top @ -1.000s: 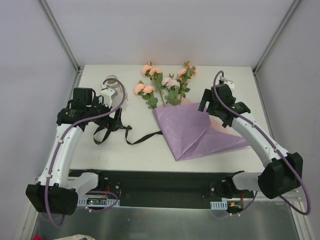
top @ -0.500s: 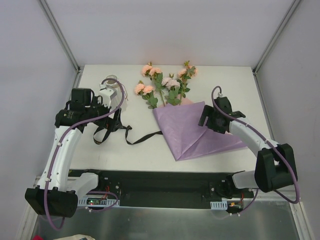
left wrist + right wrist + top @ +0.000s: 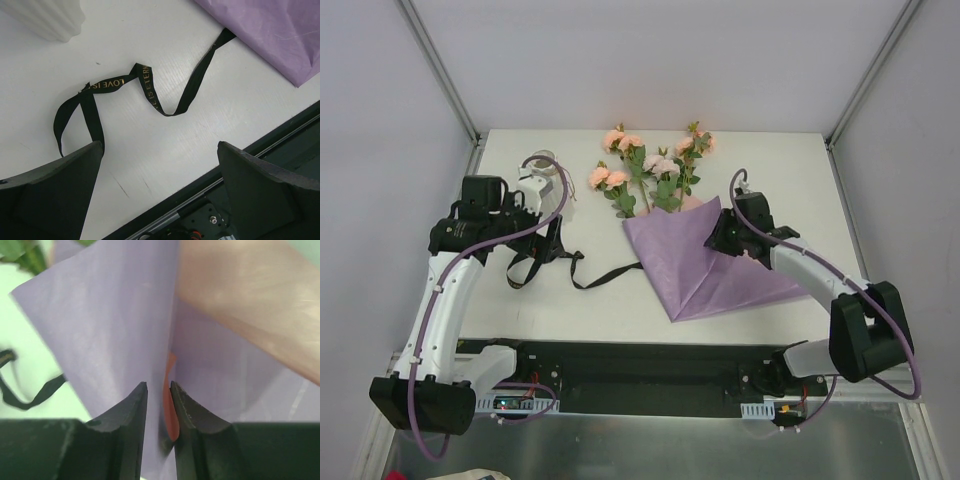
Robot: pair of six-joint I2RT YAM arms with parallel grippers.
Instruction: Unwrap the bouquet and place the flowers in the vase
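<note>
The bouquet lies still wrapped at the table's middle: the flowers (image 3: 655, 170), peach and pale pink roses with green leaves, stick out of the top of a flattened lilac paper (image 3: 695, 265). My right gripper (image 3: 718, 235) is at the paper's upper right corner, and the wrist view shows its jaws (image 3: 159, 386) shut on a raised fold of lilac paper (image 3: 110, 325). The black ribbon (image 3: 605, 275) trails loose on the table from the paper's left edge. My left gripper (image 3: 548, 248) hovers open over the ribbon (image 3: 150, 90), holding nothing. The white ribbed vase (image 3: 542, 165) stands at the back left, and its base (image 3: 47, 17) shows in the left wrist view.
A pink inner sheet (image 3: 240, 315) lies under the lilac paper on its right side. The black base rail (image 3: 640, 365) runs along the table's near edge. Metal frame posts (image 3: 445, 70) rise at the back corners.
My right gripper has come down and leftward onto the paper's upper right corner and closed from wide open onto a fold. The left arm has stayed put.
</note>
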